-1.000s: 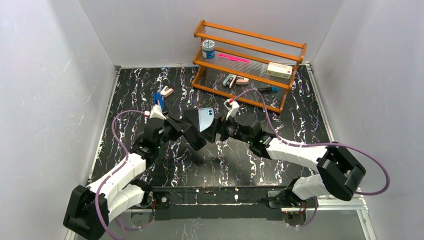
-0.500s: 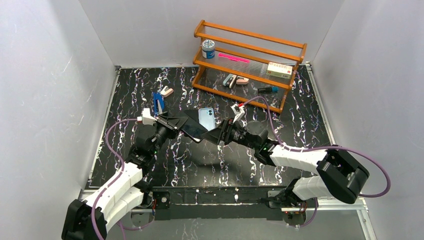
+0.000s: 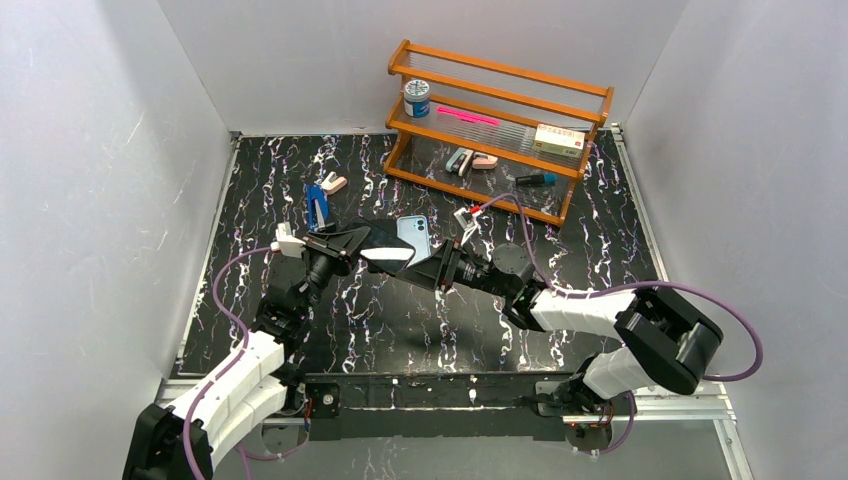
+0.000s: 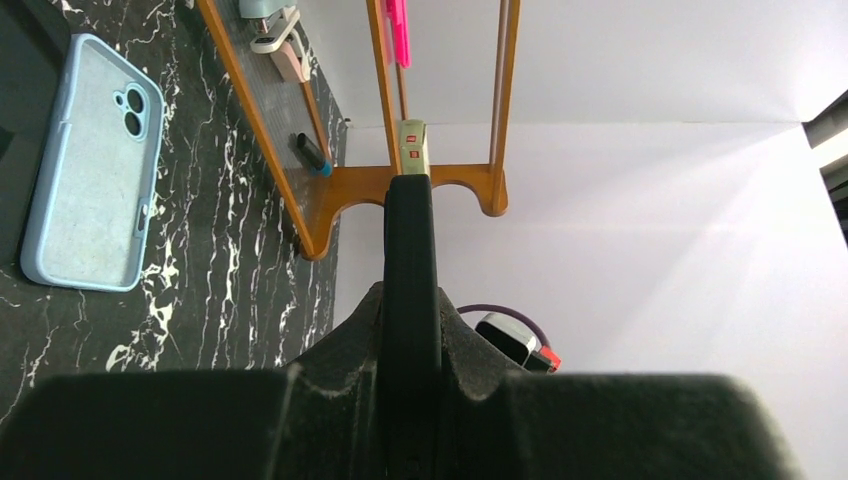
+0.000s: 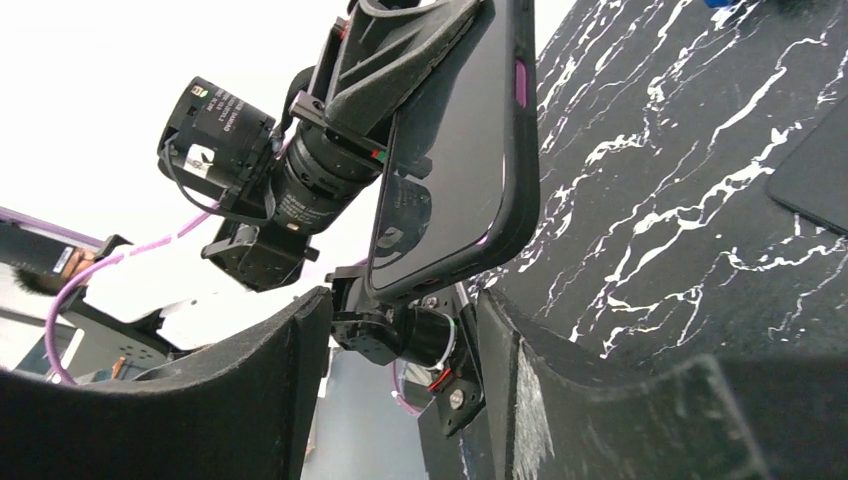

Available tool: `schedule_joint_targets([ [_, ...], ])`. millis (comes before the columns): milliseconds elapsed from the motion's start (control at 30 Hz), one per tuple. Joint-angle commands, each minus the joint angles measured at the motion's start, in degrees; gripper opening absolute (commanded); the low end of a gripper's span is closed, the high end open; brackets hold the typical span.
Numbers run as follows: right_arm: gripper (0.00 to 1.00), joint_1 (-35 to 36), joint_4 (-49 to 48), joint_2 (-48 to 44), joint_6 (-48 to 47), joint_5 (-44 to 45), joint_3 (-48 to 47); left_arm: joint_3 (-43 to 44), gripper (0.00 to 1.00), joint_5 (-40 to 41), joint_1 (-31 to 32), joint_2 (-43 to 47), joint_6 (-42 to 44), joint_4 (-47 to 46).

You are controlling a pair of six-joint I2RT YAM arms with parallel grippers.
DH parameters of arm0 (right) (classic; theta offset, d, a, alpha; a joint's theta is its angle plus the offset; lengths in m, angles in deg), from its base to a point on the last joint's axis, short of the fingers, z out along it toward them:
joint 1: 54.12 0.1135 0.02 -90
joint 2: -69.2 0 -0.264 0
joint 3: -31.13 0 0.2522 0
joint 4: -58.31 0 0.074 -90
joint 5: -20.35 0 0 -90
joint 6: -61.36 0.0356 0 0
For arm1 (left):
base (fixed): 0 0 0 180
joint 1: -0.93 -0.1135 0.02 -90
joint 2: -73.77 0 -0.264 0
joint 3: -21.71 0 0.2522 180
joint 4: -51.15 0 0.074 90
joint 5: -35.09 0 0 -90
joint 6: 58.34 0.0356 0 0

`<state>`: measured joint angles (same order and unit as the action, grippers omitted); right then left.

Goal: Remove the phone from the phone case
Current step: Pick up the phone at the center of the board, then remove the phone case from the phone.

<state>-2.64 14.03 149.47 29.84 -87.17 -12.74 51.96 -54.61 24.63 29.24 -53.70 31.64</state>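
The dark phone [image 3: 386,256] is still in its black case and held off the table, clamped edge-on between the closed fingers of the left gripper [image 3: 362,245]. The right gripper [image 3: 428,267] faces it with its fingers spread wide, the phone's free end right at the gap; I can't tell whether they touch. The pale blue phone case [image 3: 414,235] lies flat on the black marbled table [image 3: 600,230] just behind them, in front of the wooden rack [image 3: 500,110].
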Motion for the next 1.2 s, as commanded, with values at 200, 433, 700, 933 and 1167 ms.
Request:
schedule_joint_targets([
  [200,0.53,0.7,-8.1,1.6,2.0,-2.0,-3.8,0.0,0.00,1.9,-0.1,1.2,-3.6,-7.3],
  [433,0.43,0.9,-9.6,2.8,2.3,-2.3,-5.2,-0.5,0.00,2.0,0.4,1.3,-4.5,-7.7],
  [700,0.20,1.1,-9.7,4.1,0.4,-3.7,-5.7,-0.5,0.00,1.5,0.9,0.8,-6.6,-7.7],
  [933,0.01,1.1,-6.7,3.6,-10.8,-6.3,-7.5,-0.6,0.00,-0.3,1.0,-0.5,-10.4,-6.8],
  [1167,0.01,1.1,0.5,2.6,-24.9,-10.2,-10.8,0.5,0.00,-3.6,1.1,-0.1,-11.1,-6.2],
])
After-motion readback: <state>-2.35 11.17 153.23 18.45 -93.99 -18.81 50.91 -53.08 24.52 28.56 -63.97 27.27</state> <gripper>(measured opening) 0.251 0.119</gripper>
